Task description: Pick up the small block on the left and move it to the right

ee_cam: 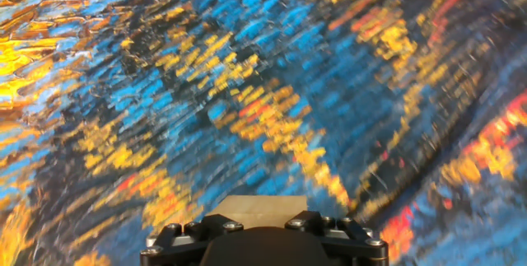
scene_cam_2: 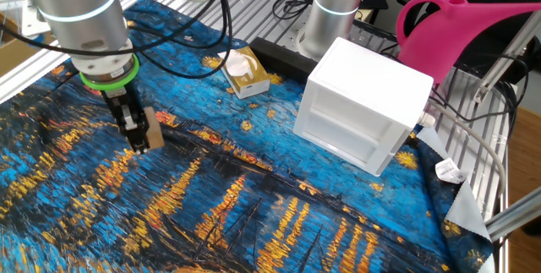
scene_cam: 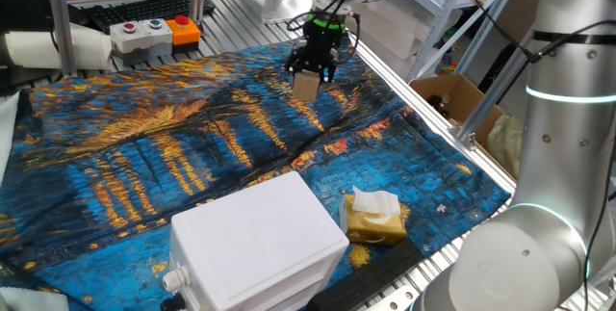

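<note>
The small block (scene_cam: 306, 86) is a plain light-tan wooden cube. It sits between the black fingers of my gripper (scene_cam: 308, 78) near the far right part of the blue-and-orange painted cloth (scene_cam: 144, 157). In the other fixed view the block (scene_cam_2: 153, 131) is held at the left, clear above the cloth, not touching it. In the hand view the block's top (ee_cam: 262, 205) shows just ahead of the gripper body, with the cloth beyond. The gripper is shut on the block.
A large white plastic box (scene_cam: 255, 244) stands at the front of the cloth. A yellow-brown pack with white tissue (scene_cam: 373, 217) lies next to it. A control box with buttons (scene_cam: 154, 32) is at the back left, a cardboard box (scene_cam: 452, 99) at the right, a pink watering can (scene_cam_2: 473, 28) behind the white box in the other fixed view.
</note>
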Motion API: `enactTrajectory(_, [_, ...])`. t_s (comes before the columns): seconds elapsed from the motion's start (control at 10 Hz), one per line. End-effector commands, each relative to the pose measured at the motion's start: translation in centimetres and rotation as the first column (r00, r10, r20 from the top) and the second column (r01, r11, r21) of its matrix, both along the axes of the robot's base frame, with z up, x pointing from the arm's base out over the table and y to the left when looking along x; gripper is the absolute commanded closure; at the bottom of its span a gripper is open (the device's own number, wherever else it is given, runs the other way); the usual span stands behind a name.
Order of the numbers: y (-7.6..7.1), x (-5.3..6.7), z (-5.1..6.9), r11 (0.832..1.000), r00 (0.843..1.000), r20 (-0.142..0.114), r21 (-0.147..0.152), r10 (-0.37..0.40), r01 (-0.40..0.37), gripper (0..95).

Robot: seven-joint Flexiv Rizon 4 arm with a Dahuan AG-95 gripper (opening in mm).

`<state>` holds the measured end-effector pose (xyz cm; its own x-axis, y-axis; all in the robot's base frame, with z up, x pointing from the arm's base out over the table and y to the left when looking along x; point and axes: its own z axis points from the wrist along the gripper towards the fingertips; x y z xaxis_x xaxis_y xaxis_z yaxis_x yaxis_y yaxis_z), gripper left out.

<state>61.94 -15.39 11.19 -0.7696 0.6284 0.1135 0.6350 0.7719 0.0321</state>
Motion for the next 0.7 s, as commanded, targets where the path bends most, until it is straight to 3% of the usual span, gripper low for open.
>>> enactTrajectory(0.1, [0.36, -0.18, 0.25, 1.000, 1.000, 0.002, -0.005, -0.005, 0.005, 95.0])
enactTrajectory(0.7, [0.41, -0.06, 0.24, 1.000, 1.000, 0.000, -0.001, -0.008, 0.008, 95.0])
